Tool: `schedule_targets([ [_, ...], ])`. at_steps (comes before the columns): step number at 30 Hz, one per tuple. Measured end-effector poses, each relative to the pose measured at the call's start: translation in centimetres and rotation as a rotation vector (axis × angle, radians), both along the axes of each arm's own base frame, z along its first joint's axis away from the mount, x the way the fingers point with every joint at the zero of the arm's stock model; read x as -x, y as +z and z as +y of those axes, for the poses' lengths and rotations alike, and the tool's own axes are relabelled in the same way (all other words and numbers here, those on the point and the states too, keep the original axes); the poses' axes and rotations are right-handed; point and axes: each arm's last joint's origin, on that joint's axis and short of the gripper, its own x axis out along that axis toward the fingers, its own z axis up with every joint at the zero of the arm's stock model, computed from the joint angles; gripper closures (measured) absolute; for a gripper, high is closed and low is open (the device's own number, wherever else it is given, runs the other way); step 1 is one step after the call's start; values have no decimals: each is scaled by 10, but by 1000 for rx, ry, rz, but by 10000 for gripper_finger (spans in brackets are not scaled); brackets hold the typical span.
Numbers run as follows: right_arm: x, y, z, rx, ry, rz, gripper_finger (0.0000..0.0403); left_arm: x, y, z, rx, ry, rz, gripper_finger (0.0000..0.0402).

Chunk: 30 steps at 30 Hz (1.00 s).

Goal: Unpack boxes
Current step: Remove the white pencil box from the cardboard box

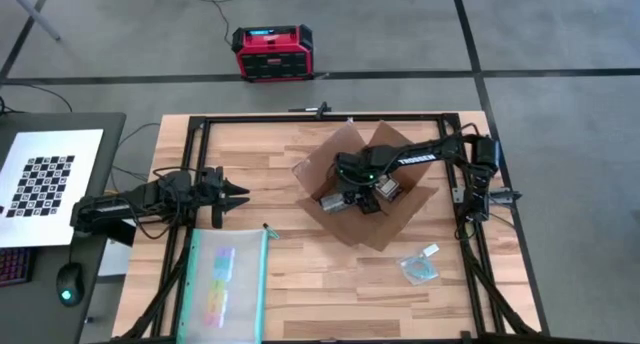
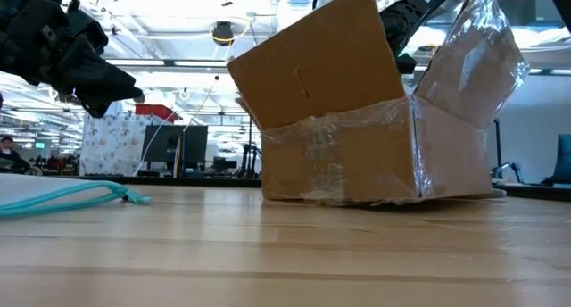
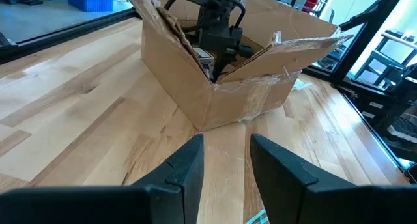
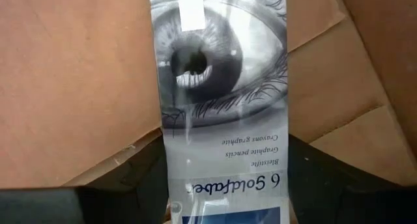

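Both arms are dark, near-black jointed limbs built of rounded housings linked by slim straight segments; the right arm carries white block lettering along its forearm and a small green light glowing just behind its end effector (image 1: 352,197). The left end effector (image 3: 225,165) ends in two flat, matte black fingers (image 3: 187,167) with squared edges and faintly stepped inner faces, widening toward a broad black body behind them. Seen from table height, the left end effector (image 2: 107,86) looks like a bulky black cluster of angular parts tapering to a blunt tip.
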Motion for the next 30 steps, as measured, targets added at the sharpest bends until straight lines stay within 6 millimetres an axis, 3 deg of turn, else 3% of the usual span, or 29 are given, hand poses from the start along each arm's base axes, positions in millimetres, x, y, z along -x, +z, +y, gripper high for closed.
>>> schedule_targets([
  [5,-4,22,-1,-1,-17,9,176,0,0,0,0,0,0,292],
  [15,3,97,-1,43,-82,20,176,0,0,0,0,1,0,292],
  [23,47,163,18,51,-224,-39,176,0,0,0,0,0,0,293],
  [30,102,217,58,0,-339,-180,176,0,0,0,0,0,0,293],
])
